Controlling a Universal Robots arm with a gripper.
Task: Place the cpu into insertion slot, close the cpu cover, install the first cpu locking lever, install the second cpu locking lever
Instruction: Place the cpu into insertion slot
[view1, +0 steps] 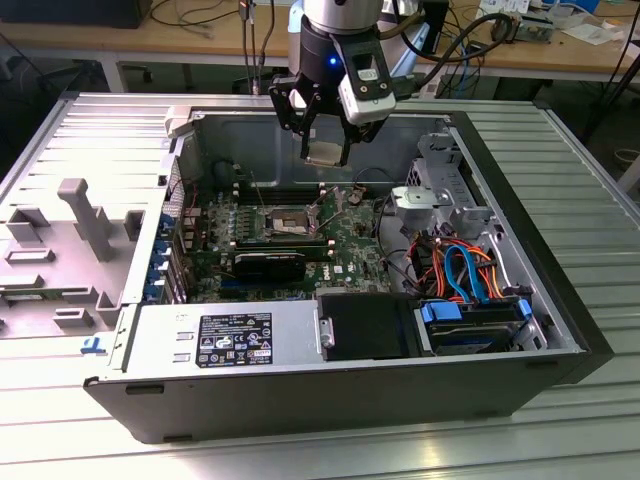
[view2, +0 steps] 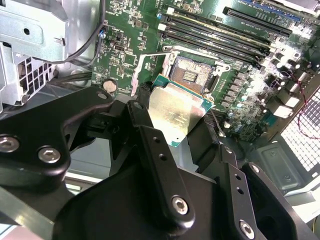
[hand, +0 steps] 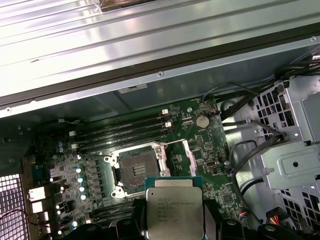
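My gripper (view1: 325, 150) hangs above the open computer case, shut on the cpu (view1: 325, 153). The cpu is a small square chip with a silvery-tan face, held by its edges between the black fingers (view2: 150, 132). In both wrist views the cpu (view2: 177, 112) (hand: 174, 212) sits in the air, apart from the board. The insertion slot (view1: 288, 220) (hand: 136, 167) (view2: 192, 75) lies below it on the green board, its dark centre bare. The cpu cover (hand: 177, 154) (view2: 149, 70) is a thin silvery frame, swung up and open beside the slot.
Long black memory slots (hand: 125, 132) run beside the socket. A black shroud (view1: 270, 265) lies at the socket's near side, and a grey power supply (view1: 225, 340) fills the case front. A metal drive cage (view1: 430, 190) and blue and orange cables (view1: 465, 275) stand at the exterior view's right.
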